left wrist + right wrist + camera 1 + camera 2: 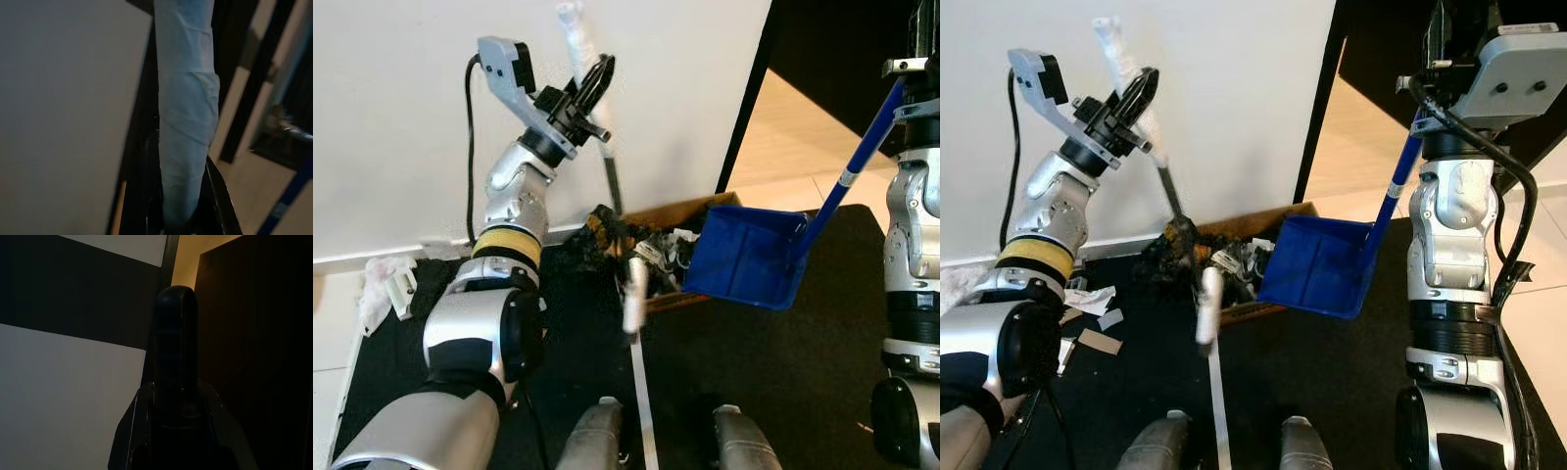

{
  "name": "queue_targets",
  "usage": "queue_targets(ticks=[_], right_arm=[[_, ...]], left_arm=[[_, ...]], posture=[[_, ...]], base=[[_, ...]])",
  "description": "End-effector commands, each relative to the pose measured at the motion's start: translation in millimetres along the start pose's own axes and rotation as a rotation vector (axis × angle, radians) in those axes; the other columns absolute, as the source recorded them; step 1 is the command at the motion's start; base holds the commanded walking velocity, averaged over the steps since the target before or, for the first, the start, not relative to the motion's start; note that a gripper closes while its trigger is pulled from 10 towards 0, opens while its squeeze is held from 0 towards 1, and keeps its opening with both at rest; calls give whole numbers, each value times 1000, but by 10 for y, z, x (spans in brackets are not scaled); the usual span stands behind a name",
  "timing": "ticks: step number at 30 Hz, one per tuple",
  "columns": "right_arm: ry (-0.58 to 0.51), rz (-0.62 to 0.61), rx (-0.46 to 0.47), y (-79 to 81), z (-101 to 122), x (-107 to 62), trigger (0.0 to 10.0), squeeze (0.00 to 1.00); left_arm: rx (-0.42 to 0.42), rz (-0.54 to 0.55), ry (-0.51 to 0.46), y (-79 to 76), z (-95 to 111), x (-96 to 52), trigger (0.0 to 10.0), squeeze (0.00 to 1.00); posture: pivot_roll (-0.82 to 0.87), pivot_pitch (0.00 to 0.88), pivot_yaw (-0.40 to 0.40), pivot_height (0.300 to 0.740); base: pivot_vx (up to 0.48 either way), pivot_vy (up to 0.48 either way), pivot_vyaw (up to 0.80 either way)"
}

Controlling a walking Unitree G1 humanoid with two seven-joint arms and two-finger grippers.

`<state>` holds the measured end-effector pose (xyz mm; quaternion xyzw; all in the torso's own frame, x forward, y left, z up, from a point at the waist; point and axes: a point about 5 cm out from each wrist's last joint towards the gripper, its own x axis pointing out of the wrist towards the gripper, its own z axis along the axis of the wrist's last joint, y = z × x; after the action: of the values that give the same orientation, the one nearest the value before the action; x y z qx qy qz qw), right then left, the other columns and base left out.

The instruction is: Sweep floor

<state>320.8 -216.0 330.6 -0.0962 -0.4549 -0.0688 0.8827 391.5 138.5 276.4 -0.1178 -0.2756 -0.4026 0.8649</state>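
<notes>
Broom in left tool, dustpan right.

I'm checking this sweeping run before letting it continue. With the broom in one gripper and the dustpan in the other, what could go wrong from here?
The dustpan hangs tilted over the cardboard box, so anything in it may spill onto the black mat. The left gripper holds the broom high on its wrapped handle, so the head may swing and scatter the dark rubbish.

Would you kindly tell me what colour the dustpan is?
The dustpan is blue, pan and handle alike; the left eye view shows it best.
</notes>
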Motion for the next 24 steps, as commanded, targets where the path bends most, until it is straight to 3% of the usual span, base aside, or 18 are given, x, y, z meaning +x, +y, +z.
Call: queue_targets(ticks=[1, 8, 10, 11, 13, 15, 24], right_arm=[[-57, -14, -14, -49, 121, 18, 10000, 0], [-51, -21, -14, -67, 113, -4, 10000, 0], [-50, -19, -5, -60, 104, -13, 10000, 0], [-50, -19, -5, -60, 104, -13, 10000, 0], [-50, -15, 4, -46, 93, -12, 10000, 0], [-48, -11, 8, -28, 83, -6, 10000, 0], [-41, -11, -7, -42, 89, -18, 10000, 0]], left_arm=[[22, -92, -26, -39, 134, 19, 10000, 0], [119, -155, -17, 5, 416, -117, 10000, 0], [237, -148, -15, 73, 648, -209, 10000, 0], [237, -148, -15, 73, 648, -209, 10000, 0], [364, -112, -27, 165, 872, -254, 10000, 0], [441, -77, -41, 232, 1022, -267, 10000, 0], [575, -3, 36, 398, 1238, -355, 10000, 0]], posture=[[64, 218, 84, 740], [88, 211, 82, 740], [99, 210, 75, 740], [99, 210, 75, 740], [105, 212, 70, 740], [103, 213, 69, 740], [81, 222, 81, 740]], base=[[0, 0, 0], [0, 0, 0], [0, 0, 0], [0, 0, 0], [0, 0, 0], [0, 0, 0], [0, 0, 0]])
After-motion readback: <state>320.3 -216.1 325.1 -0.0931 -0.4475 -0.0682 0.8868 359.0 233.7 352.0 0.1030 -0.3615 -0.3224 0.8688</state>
